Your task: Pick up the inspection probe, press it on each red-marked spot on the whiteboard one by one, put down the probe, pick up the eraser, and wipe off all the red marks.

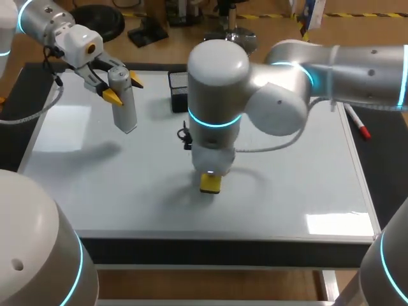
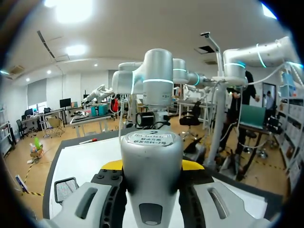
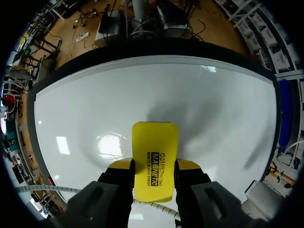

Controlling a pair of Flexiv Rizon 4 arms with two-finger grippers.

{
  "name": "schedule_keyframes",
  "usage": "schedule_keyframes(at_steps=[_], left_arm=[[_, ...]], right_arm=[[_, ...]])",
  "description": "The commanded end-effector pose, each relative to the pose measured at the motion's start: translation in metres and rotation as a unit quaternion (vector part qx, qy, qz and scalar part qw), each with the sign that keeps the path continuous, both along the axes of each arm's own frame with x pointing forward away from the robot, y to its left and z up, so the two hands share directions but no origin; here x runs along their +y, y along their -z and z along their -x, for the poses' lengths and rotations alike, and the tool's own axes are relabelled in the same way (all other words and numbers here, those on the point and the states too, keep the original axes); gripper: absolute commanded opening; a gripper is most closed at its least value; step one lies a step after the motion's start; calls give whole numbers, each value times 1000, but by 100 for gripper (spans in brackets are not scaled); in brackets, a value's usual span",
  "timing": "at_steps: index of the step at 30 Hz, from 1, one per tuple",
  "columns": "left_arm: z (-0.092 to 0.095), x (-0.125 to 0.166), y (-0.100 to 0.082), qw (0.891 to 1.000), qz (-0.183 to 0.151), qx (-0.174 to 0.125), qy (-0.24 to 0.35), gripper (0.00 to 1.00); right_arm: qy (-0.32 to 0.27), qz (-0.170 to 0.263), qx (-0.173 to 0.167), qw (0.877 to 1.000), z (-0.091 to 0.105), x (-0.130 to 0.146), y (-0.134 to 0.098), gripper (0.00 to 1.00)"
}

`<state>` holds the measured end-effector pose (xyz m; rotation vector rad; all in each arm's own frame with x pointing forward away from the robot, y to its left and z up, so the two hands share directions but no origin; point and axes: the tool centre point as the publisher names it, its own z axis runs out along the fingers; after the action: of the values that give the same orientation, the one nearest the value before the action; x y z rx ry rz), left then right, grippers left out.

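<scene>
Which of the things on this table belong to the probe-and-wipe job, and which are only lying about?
Job: grey probe, yellow eraser, whiteboard.
Lying about: black mesh box, red-tipped marker.

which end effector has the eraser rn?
The right end effector, shut on the yellow eraser over the whiteboard; the left end effector grips the grey probe instead.

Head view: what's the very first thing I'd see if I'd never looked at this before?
Probably the bright yellow block eraser, gripped by the right gripper near the middle of the shiny white whiteboard. Next comes the silver-grey cylindrical probe, held by the left gripper up in the air above the board's far left part.
</scene>
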<state>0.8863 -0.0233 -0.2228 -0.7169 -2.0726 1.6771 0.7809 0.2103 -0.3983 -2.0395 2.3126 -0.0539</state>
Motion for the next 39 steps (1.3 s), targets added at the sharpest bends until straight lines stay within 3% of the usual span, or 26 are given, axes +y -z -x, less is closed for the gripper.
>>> schedule_keyframes(at_steps=[1, 15, 20, 39], left_arm=[[-1, 1, -1, 1000, 0, 0, 2, 0], [-1, 1, -1, 1000, 0, 0, 2, 0], [-1, 1, -1, 1000, 0, 0, 2, 0], [-1, 1, -1, 1000, 0, 0, 2, 0]], right_arm=[[-10, 40, 10, 999, -3, 20, 8, 0], [-32, 35, 14, 999, -5, 37, 12, 0], [-28, 29, 30, 999, -3, 36, 18, 0], [14, 31, 49, 998, -5, 1, 32, 0]])
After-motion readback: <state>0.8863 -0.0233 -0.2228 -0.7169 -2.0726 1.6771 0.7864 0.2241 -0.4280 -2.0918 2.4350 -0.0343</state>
